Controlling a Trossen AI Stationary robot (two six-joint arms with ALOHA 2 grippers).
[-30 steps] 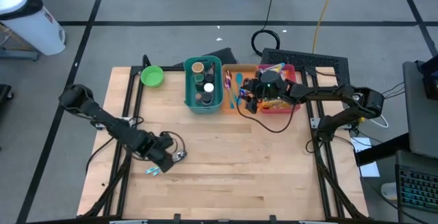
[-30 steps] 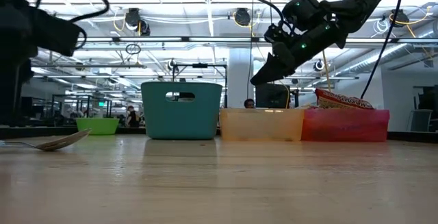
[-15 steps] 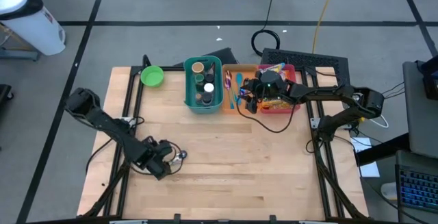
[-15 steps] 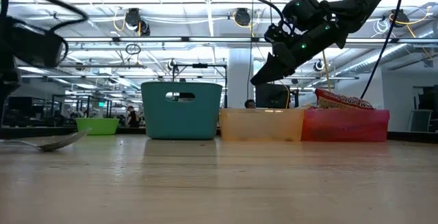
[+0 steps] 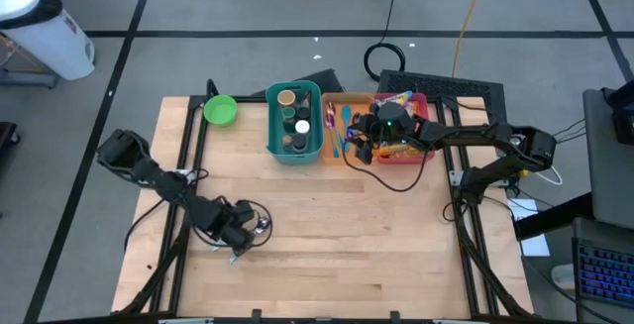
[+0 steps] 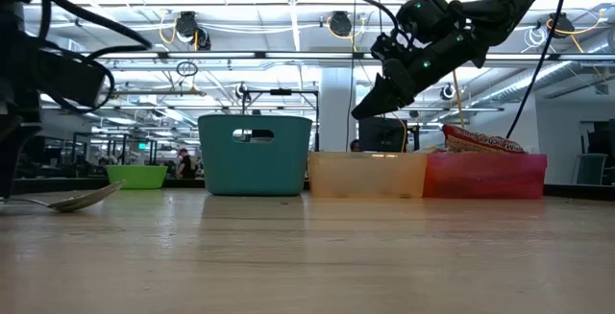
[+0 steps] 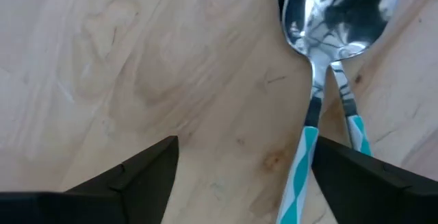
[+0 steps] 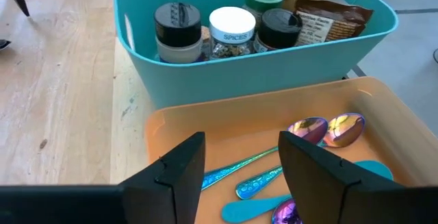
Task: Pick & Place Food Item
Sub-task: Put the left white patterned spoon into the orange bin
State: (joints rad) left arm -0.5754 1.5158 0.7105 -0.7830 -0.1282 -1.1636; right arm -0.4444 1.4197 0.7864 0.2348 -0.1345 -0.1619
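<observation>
A metal spoon with a teal-and-white striped handle lies flat on the wooden table at the near left; it also shows in the high view and the low view. A second striped handle shows beside it. My left gripper is open low over the spoon, its fingers on either side of the handle; I cannot tell whether they touch it. My right gripper is open and empty above the orange bin. A snack bag lies in the red bin.
A teal bin holds spice jars and a packet. The orange bin holds several coloured spoons. A green bowl stands at the far left. Bare wood fills the table's middle and near right.
My left arm has moved down a little toward the spoon and has turned its wrist, staying low by the spoon. The spoon's handle end has swung slightly toward the near edge.
</observation>
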